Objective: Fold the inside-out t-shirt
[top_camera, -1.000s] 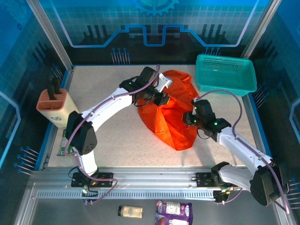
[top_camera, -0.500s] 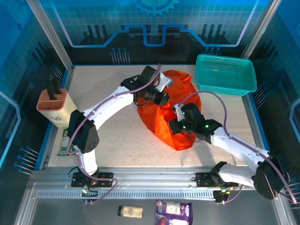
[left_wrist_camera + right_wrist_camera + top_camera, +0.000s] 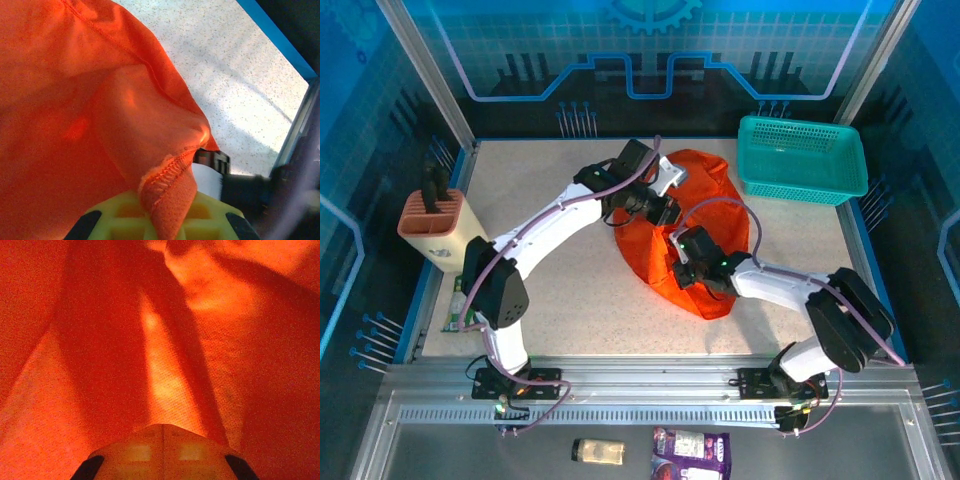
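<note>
The shirt (image 3: 712,228) lies bunched in the middle of the table (image 3: 570,290). Its long axis runs from the far side toward the arm bases, and the near end tapers to a rounded lump. It is not spread flat, so we judge the folding has barely begun.

On its far half the left gripper (image 3: 658,212) is clenched on a stitched hem (image 3: 167,167), which bunches up between its fingers. The right gripper (image 3: 680,272) sits on the near half, with its fingers pressed together. Orange cloth lies just ahead of the tips, and we cannot tell whether any is pinched.

Both grippers stand near the middle of the shirt's width, with cloth on both sides of them. We judge that drawing them apart along the axis would tension the cloth between them.
</note>
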`<control>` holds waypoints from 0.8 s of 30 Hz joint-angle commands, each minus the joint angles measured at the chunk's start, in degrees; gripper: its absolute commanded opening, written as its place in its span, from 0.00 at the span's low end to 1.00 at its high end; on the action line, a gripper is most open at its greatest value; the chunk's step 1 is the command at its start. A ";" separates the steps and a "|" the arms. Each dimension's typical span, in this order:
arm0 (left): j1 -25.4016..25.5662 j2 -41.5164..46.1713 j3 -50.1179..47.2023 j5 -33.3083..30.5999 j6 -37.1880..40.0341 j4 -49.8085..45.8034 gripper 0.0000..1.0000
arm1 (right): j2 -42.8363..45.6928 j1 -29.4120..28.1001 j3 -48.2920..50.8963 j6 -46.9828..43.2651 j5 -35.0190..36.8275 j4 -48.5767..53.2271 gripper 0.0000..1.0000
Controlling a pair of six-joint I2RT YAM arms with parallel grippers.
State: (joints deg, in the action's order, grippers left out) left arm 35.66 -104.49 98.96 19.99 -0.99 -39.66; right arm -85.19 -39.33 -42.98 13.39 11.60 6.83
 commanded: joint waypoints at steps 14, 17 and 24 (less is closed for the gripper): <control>-0.21 4.57 6.48 16.81 -1.13 -1.58 0.00 | -3.86 6.02 -4.16 3.46 -1.55 -3.63 0.03; 0.30 3.43 8.69 19.26 -1.28 -2.29 0.00 | -3.07 6.22 -4.63 3.31 -3.84 -4.47 0.07; 2.27 0.46 14.04 20.45 -1.19 -4.16 0.00 | -2.04 4.98 -4.38 6.32 -14.05 -13.32 0.20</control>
State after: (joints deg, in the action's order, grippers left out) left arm 36.77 -102.24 109.75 37.01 -1.63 -41.98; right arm -88.88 -33.50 -46.35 17.76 3.79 0.03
